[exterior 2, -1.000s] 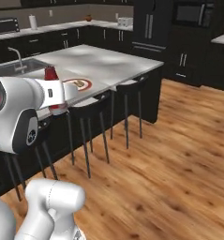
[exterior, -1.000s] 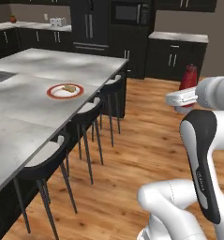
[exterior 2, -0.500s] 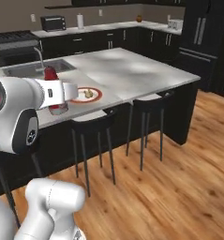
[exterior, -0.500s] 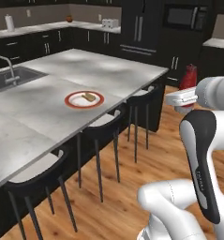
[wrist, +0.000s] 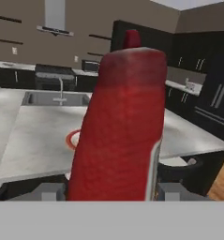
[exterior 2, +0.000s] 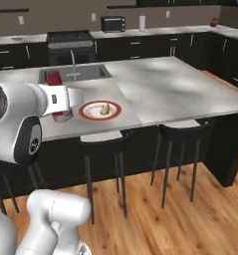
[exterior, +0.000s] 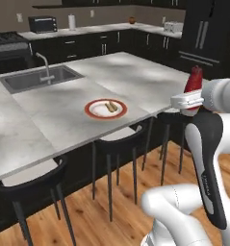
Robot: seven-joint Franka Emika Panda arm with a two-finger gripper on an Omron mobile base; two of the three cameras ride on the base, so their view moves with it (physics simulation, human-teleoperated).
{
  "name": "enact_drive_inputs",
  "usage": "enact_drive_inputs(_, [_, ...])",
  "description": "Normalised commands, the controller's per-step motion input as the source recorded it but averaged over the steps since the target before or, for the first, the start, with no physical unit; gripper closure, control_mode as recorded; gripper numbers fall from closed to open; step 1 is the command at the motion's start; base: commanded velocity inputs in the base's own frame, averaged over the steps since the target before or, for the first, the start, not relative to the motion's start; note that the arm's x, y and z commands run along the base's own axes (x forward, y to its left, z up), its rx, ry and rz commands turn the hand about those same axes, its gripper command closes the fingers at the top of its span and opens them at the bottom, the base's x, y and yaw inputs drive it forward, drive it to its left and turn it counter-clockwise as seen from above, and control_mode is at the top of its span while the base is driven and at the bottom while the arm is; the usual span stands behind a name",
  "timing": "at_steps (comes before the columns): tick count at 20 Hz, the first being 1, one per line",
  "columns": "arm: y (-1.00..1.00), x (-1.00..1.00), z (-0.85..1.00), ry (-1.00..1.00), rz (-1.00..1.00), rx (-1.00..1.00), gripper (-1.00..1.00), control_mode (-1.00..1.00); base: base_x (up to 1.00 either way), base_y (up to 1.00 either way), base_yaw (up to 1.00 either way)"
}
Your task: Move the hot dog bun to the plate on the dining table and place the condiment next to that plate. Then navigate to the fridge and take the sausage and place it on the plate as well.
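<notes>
Hand view: end effector (wrist: 111, 190) grips the condiment (wrist: 118, 126) — slim, red, upright.

Warm wooden plank floor (exterior 2: 190, 219) runs beneath black bar stools (exterior: 121, 144) tucked along the marble island; black cabinets (exterior 2: 140, 47) line the far wall under a pale worktop (exterior: 102, 30); a black stove (exterior 2: 70, 42) stands among them; a toaster oven (exterior 2: 113, 23) and a white paper roll (exterior 2: 142, 22) sit on top; the wall (exterior 2: 56, 12) above is taupe.
</notes>
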Motion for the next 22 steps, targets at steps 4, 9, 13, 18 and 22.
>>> enact_drive_inputs(4, [0.0, 0.0, 0.0, 0.0, 0.0, 0.0, 1.0, 1.0, 0.73, -0.49, 0.53])
enact_drive_inputs(9, [0.0, 0.0, 0.0, 0.0, 0.0, 0.0, 1.0, 1.0, 0.73, -0.51, 0.51])
enact_drive_inputs(13, [0.0, 0.0, 0.0, 0.0, 0.0, 0.0, 1.0, 1.0, 0.92, -0.61, 0.34])
enact_drive_inputs(18, [0.0, 0.0, 0.0, 0.0, 0.0, 0.0, 1.0, 1.0, 0.91, -0.44, 0.21])
enact_drive_inputs(22, [0.09, 0.1, -0.01, 0.03, 0.01, 0.0, 1.0, -1.0, 0.34, -0.05, 0.03])
